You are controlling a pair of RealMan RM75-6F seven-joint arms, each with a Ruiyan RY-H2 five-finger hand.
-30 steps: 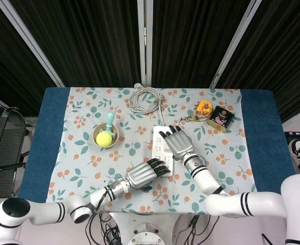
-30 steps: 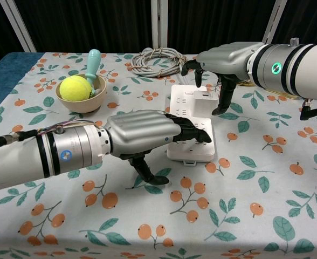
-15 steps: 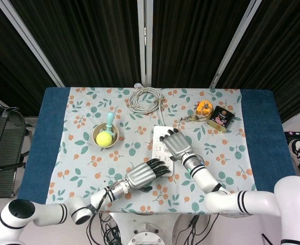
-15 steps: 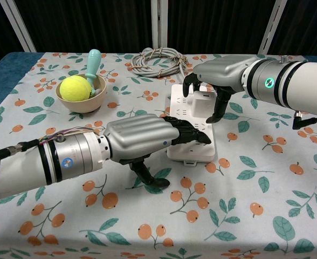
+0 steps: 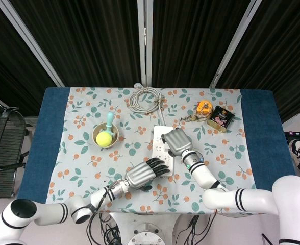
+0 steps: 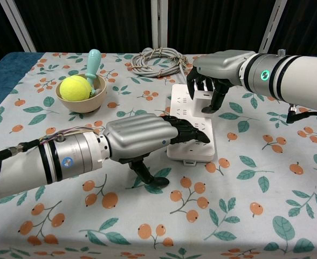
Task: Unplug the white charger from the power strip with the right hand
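— Two hands over one flat white plastic power strip (image 6: 193,129), am I seeing that properly?

— You are. The right hand (image 6: 215,73) sits at the strip's 12 o'clock end, its dark fingers (image 6: 201,83) curled down around the small white boxy charger (image 6: 203,100), thumb on the one side and the rest on the other (a grip, by the look of it). The charger stands upright in its socket, plugged in.

— And the other?

— The left hand (image 6: 142,137) lies flat, fingers stretched out and pressing on the 6 o'clock half of the strip, with nothing held in it. In the head view the strip (image 5: 161,148) lies lengthwise near the middle of the table (image 5: 53,132), which wears a floral cloth.

— What else is on there?

— At 9 o'clock from the strip, a tan bowl (image 6: 83,100) holding a yellow tennis ball (image 6: 75,88) and a teal-handled tool (image 6: 94,60). At 12 o'clock, a coiled grey cable (image 5: 146,98). Toward 2 o'clock, a small orange object (image 5: 204,107) just beside a dark tin (image 5: 221,118).
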